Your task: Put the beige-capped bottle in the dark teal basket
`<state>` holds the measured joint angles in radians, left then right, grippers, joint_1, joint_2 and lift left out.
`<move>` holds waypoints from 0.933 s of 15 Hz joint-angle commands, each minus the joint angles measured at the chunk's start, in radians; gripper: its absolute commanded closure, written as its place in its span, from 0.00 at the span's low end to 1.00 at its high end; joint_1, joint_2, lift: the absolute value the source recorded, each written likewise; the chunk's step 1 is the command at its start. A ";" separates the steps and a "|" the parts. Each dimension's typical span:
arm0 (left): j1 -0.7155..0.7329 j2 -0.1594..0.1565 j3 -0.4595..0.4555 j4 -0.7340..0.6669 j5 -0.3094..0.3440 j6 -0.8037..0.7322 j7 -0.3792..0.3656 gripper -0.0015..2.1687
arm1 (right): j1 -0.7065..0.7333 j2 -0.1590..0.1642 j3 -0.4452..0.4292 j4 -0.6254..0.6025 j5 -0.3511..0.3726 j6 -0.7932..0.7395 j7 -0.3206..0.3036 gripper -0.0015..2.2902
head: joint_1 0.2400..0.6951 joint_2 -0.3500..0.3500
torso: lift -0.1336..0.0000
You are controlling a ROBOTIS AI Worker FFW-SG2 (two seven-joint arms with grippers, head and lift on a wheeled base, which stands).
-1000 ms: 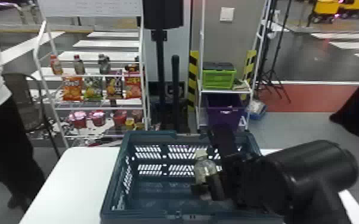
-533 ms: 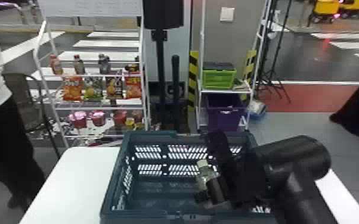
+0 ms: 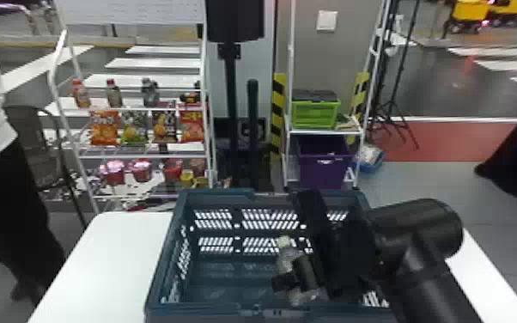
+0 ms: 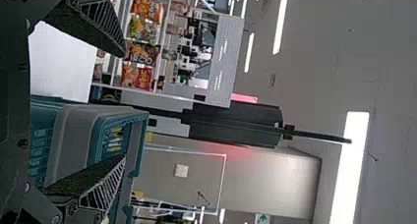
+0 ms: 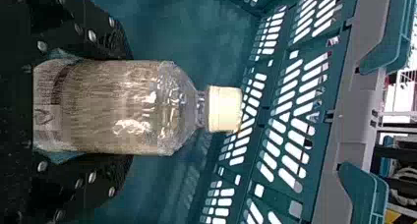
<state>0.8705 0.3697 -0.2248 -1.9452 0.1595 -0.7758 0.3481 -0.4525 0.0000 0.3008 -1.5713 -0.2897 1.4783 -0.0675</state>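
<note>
Head view: bottle inside the basket, clamped by the right gripper

Head view: the clear plastic bottle with a beige cap (image 3: 287, 255) is inside the walls of the dark teal perforated plastic basket (image 3: 163, 257), which stands on the white table (image 3: 111, 257). The black right gripper (image 3: 295, 275) grips it from the robot's right, around the lower body. The bottle's long axis tilts, with the cap end leaning up and towards the basket's far wall. The right arm is clearly the one for the job.

Left wrist view: the black left gripper (image 4: 124, 105) has its fingers apart with nothing between them, waiting outside the basket.

Right wrist view: both fingers press on the bottle's flanks near its base. The cap end points out from the grip towards the rim, with perforated wall behind it. Whether the base touches the basket floor, I cannot tell.

The next move, as I judge it, turns on that tilt: bring the base down to the floor, then part the fingers. Let go leaning, the bottle could tip and roll.
</note>
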 commanded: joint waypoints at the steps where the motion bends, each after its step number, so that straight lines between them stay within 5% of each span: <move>1: 0.002 0.000 0.002 0.000 0.000 -0.004 0.000 0.07 | 0.002 0.001 -0.003 -0.001 -0.003 0.000 0.000 0.02 | 0.57 0.50 | 1.00; 7: 0.007 -0.001 0.002 0.002 0.002 -0.013 0.002 0.07 | 0.017 0.001 -0.006 -0.029 -0.003 -0.025 0.000 0.03 | 0.57 0.50 | 1.00; 14: 0.008 -0.001 0.002 0.002 0.002 -0.016 0.002 0.07 | 0.166 -0.006 -0.011 -0.323 0.030 -0.104 0.000 0.03 | 0.57 0.50 | 1.00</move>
<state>0.8789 0.3681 -0.2224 -1.9437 0.1611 -0.7922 0.3497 -0.3374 -0.0005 0.2901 -1.8125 -0.2775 1.4170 -0.0675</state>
